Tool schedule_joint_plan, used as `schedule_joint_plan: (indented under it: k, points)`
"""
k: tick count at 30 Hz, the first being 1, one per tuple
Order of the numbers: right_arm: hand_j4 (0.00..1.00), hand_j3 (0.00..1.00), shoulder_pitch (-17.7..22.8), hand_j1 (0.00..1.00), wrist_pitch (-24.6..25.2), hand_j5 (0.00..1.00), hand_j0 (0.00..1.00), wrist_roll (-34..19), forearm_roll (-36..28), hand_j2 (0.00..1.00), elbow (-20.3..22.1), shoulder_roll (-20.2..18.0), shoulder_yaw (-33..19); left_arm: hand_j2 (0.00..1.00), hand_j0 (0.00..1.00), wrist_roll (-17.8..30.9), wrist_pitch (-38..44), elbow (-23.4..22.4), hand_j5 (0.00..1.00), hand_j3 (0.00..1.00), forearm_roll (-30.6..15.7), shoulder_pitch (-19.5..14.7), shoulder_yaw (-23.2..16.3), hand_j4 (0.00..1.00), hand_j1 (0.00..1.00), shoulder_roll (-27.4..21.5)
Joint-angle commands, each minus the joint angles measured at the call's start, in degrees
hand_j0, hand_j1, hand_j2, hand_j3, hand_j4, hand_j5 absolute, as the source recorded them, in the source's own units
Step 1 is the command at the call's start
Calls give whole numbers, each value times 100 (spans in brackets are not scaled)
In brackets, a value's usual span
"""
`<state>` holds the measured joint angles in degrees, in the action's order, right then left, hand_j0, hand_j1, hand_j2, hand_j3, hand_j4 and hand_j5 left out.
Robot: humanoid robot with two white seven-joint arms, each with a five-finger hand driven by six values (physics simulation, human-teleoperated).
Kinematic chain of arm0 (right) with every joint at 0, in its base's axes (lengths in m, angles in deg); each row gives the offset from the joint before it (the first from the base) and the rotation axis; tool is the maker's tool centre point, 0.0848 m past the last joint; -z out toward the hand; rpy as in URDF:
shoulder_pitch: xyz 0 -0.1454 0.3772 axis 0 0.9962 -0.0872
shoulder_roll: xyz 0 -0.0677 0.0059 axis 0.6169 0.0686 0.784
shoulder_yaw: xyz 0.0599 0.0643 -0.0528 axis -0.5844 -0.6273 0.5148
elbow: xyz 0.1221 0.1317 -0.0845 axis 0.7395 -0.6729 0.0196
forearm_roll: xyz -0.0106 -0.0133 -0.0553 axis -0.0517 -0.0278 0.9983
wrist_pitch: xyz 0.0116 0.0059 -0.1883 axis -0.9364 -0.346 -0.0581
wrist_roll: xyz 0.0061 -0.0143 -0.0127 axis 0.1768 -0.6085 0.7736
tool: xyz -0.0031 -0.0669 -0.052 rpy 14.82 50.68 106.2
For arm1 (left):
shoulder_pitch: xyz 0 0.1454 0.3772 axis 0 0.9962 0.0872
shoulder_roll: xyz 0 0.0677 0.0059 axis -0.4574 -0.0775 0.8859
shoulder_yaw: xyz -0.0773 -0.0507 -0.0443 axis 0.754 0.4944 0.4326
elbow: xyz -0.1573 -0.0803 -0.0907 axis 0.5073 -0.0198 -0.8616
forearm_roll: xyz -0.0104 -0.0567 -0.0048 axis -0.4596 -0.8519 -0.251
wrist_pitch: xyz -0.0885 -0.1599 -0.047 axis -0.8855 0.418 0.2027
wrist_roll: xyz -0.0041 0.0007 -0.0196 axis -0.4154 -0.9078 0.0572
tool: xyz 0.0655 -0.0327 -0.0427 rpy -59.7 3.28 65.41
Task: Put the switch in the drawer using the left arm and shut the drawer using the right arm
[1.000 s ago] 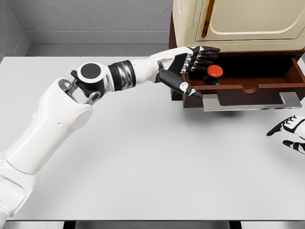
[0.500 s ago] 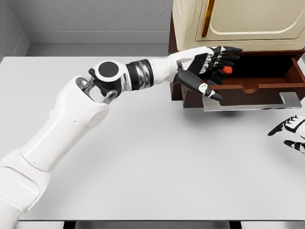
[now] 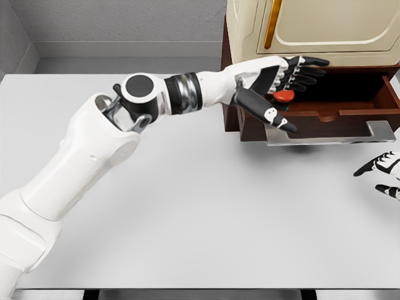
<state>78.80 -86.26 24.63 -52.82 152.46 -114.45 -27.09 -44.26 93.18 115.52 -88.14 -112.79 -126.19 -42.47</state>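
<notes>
Across the lower and middle frame a grey table is seen. At the upper right a cream cabinet is mounted over a brown drawer, which is pulled open, its metal handle facing forward. The left hand is extended over the drawer's left end, fingers spread and holding nothing. The red-capped switch is seen inside the drawer, just below those fingers. The right hand is noted at the right edge, fingers relaxed.

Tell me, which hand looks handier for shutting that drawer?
The right hand, probably. It hovers open above the table just below the drawer front. The left hand reaches over the drawer, beside the switch.
</notes>
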Motion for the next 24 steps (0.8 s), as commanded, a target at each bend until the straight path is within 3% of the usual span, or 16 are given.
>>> schedule_joint_plan:
  k: [1, 7, 12, 24]
  points:
    - [65, 65, 0, 65, -1, 65, 65, 2, -42, 65, 6, -11, -2, 100, 100, 0, -2, 143, 100, 100, -343, 9, 7, 100, 100, -440]
    - [65, 65, 9, 65, -1, 65, 65, 2, -34, 65, 6, -11, -2, 100, 100, 0, -2, 187, 100, 100, -370, 132, 16, 100, 100, -783]
    - [65, 65, 0, 65, -1, 65, 65, 2, -42, 65, 23, -11, -2, 100, 100, 0, -2, 91, 100, 100, -352, 158, 78, 100, 100, -783]
    - [65, 65, 0, 65, -1, 65, 65, -6, -34, 65, 23, -11, -2, 100, 100, 0, -2, -314, 100, 100, -212, 114, -72, 100, 100, -186]
